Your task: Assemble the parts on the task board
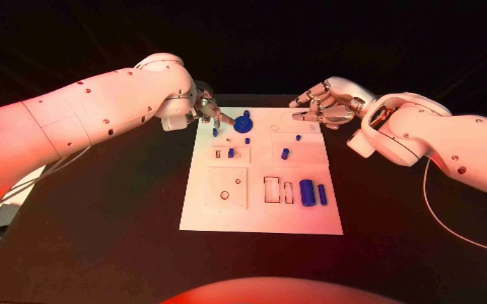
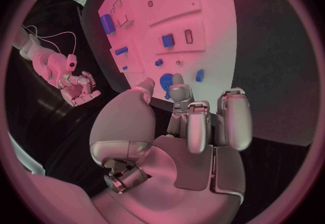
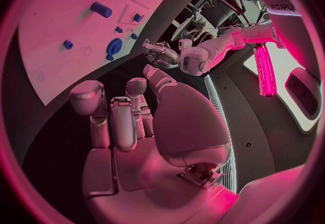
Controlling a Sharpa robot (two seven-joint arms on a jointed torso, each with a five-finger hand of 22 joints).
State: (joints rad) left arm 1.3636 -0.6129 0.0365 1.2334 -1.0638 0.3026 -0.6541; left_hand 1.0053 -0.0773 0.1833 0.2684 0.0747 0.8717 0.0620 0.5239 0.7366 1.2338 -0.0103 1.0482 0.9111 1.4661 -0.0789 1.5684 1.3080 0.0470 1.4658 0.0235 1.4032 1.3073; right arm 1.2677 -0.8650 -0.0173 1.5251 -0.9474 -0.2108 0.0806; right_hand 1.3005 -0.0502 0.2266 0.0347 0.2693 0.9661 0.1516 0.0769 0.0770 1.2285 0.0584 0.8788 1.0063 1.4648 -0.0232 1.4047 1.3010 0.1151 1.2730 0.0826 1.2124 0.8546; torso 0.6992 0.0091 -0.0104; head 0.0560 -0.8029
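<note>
1. Left hand [image 1: 206, 112]: fingers apart, holding nothing, tips just beside the round blue part [image 1: 243, 124] at the far end of the task board [image 1: 203, 216].
2. Right hand [image 1: 323, 108]: fingers curled inward, empty, at the board's far right corner.
3. Judged: parts are small, rigid, light and likely smooth; pinch across the sides.
4. No legible writing on board or parts.
</note>
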